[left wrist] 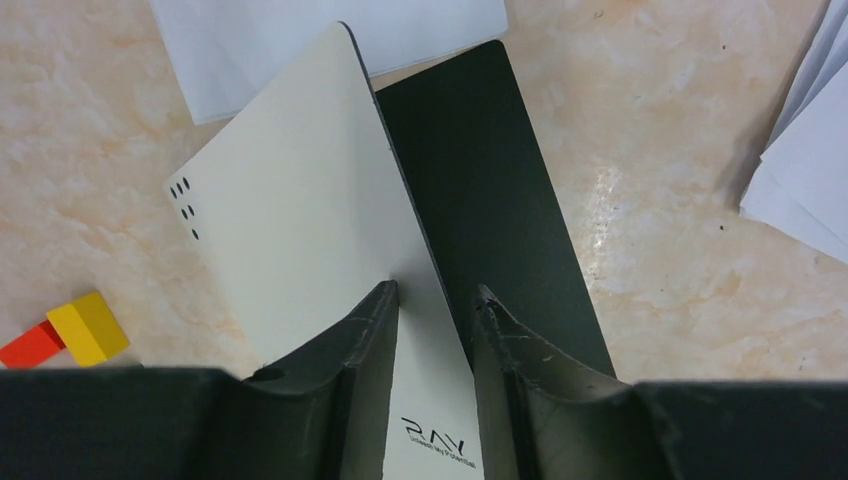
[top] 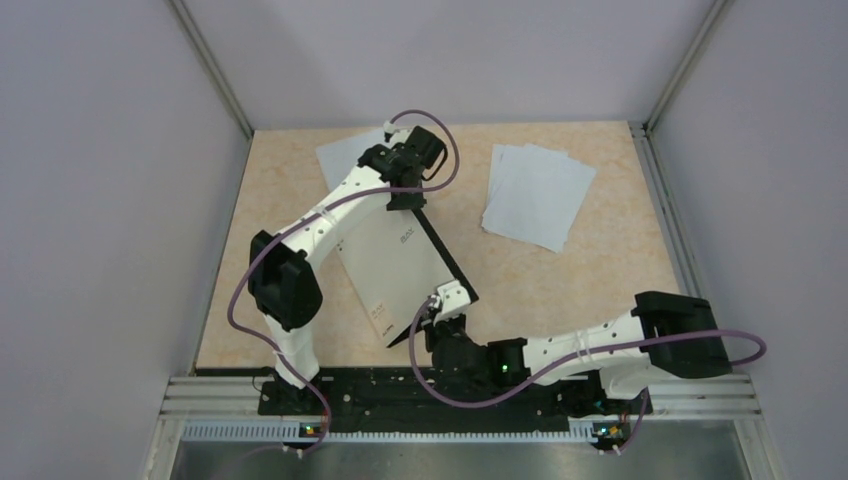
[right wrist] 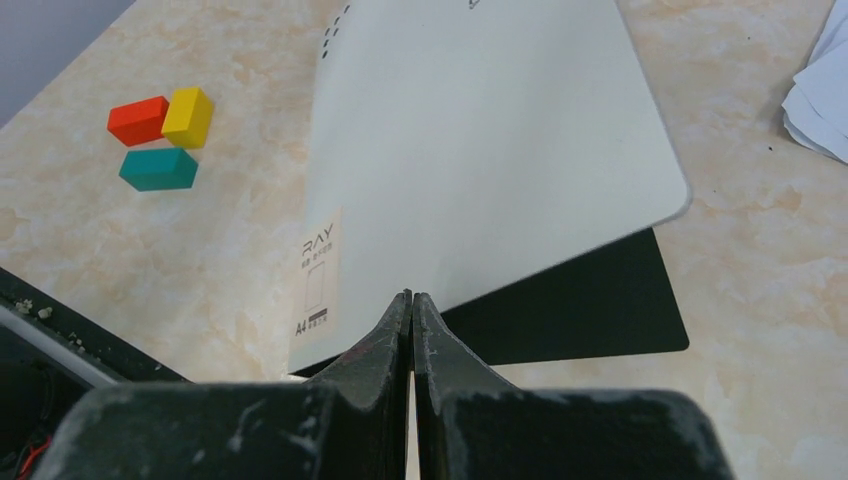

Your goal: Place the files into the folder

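Surface: desk (top: 560, 290), beige marbled top, slight glare patch in left wrist view. Enclosure: left panel (top: 90, 200), back panel (top: 450, 50), right panel (top: 780, 180), all plain pale grey. Frame: left post (top: 215, 70), right post (top: 685, 65), slanting up from back corners. Near edge: black plate (top: 380, 390), aluminium rail (top: 215, 397), metal sheet (top: 450, 462) below. Light even, shadows soft

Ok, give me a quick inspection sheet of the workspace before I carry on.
Surface: beige marbled tabletop.
Job's things: folder, cover raised off its black inner face; files outside it, stacked far right, plus one sheet far left.
Clutter: orange, yellow, teal blocks left of the folder.
End effectors: left end effector open, astride the cover's edge; right end effector shut on its near edge.
Cables: purple cables loop off both arms, no snag seen.
Surroundings: grey walls on three sides.
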You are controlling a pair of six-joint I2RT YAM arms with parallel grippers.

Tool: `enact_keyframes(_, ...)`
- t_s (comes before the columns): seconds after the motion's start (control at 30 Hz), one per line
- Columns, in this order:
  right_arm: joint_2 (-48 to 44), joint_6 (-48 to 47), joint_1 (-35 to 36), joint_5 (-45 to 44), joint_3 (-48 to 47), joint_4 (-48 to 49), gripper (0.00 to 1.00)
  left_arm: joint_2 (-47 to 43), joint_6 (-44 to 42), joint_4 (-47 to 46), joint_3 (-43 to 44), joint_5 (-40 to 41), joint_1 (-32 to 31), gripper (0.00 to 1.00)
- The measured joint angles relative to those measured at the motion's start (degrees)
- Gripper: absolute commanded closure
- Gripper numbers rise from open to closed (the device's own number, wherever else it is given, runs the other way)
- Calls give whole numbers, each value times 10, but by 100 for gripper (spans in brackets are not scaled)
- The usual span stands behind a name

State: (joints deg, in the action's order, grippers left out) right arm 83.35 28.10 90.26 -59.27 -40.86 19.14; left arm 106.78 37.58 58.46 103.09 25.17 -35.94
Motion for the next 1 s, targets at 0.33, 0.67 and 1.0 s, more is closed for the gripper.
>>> enact_keyframes(0.33,-65,6,0,10,8,-24,69,-1,-11,20,0,16,0,97)
enact_keyframes(0.67,-209,84,-105,174,34,-106,18,-32,-23,33,-6,14,1,100)
enact_keyframes(1.0,-123,108,-213,372,-5,-78,22,-53,-24,30,-23,-1,1,100)
